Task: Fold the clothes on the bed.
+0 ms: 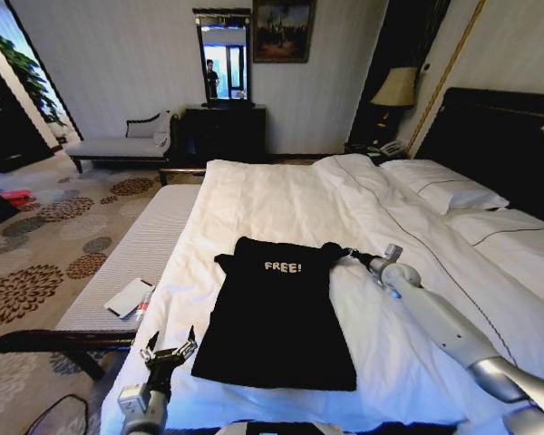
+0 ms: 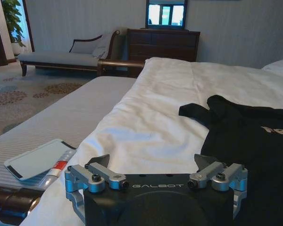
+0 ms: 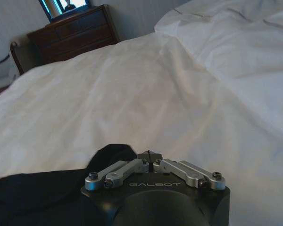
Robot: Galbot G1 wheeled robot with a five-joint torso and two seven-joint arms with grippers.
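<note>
while the clothes point(image 1: 276, 313) lie spread flat on the white duvet of the bed point(image 1: 281, 195), near its foot, the "free!" lettering sits toward the end nearer the pillows point(image 1: 444, 186). the right gripper point(image 1: 351, 255) reaches in from the right and meets the far right corner of the clothes; in the right wrist view its fingers point(image 3: 153, 157) are drawn together to a point just past the black edge point(image 3: 108, 153), and they seem to pinch a bit of that fabric, though the grip itself is hard to make out. the left gripper point(image 1: 170, 350) hangs at the bed's left edge, just beside the near left corner of the clothes, jaws spread wide and holding nothing; the left wrist view shows its fingertips point(image 2: 100, 161) well apart over the duvet. beside the bed, a bench point(image 1: 131, 258) carries a flat white item.
</note>
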